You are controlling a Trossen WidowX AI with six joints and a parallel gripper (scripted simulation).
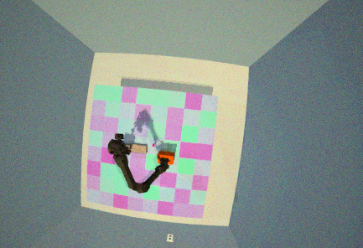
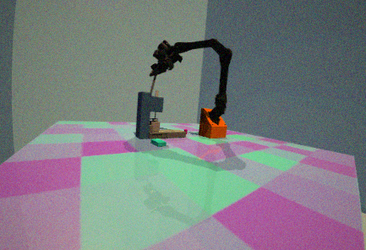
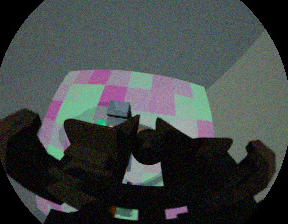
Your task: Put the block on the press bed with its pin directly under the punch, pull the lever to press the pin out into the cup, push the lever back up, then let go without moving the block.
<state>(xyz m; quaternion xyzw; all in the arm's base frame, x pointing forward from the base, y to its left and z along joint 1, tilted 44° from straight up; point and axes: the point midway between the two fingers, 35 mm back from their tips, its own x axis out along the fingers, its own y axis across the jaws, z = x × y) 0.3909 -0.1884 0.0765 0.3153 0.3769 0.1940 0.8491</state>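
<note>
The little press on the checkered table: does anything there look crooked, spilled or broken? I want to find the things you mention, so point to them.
Nothing stands out. The blue-grey press (image 2: pixel 143 115) (image 3: pixel 118 109) looks upright, and the tan block (image 2: pixel 154 126) sits on its bed under the punch. The lever (image 2: pixel 153 85) leans, but the tool (image 2: pixel 152 73) (image 3: pixel 147 119) is gripping it. I see no spill or breakage.

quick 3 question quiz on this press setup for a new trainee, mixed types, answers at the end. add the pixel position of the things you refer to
1. True or false: the block (image 2: pixel 154 126) stands on the press bed (image 2: pixel 169 133).
2. Multiple choice: what is the gripper (image 2: pixel 153 73) shut on?
a) the block
b) the lever (image 2: pixel 153 85)
c) the green piece (image 2: pixel 158 143)
3. Fill in the blank: the arm's base (image 1: pixel 171 155) (image 2: pixel 207 129) is coloured ____.

Key: 1. true; 2. b; 3. orange
</note>
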